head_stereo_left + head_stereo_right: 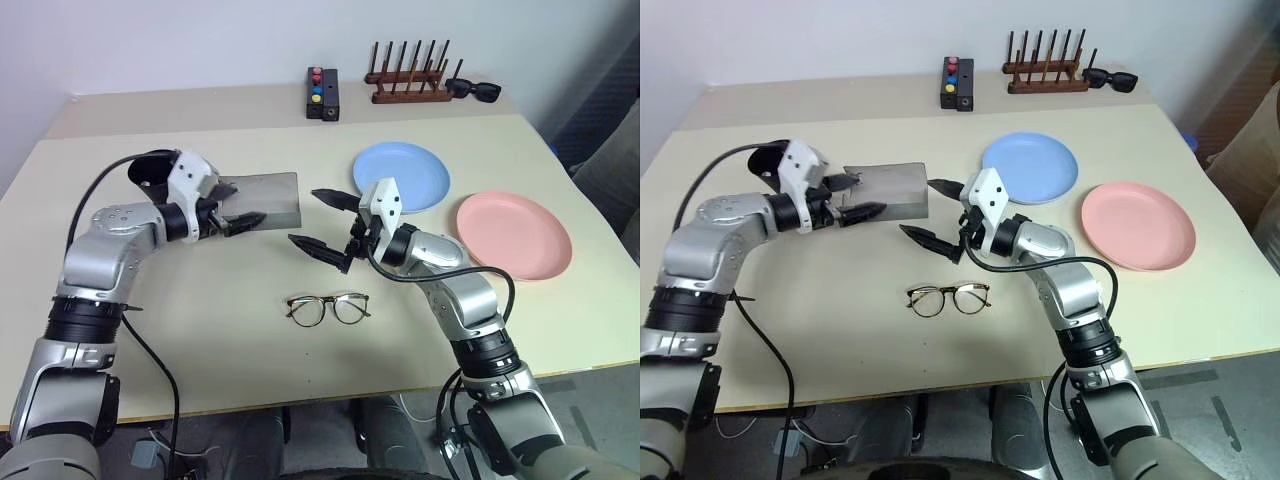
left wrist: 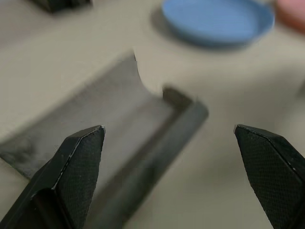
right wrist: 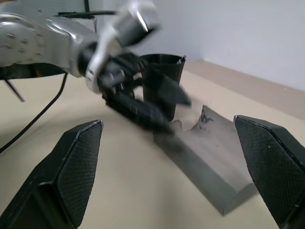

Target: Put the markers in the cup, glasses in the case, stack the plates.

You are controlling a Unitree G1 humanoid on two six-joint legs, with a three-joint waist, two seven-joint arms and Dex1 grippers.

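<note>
Jaws wide, empty: left gripper (image 1: 238, 205) over case (image 1: 272, 197); right gripper (image 1: 325, 224) beside.

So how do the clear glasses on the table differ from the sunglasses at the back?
The glasses have clear lenses in thin dark frames; the sunglasses have dark lenses in thicker black frames. The glasses lie on the near part of the table, between the two arms, while the sunglasses sit at the far edge beside the wooden rack. Both rest untouched, neither in a claw.
</note>
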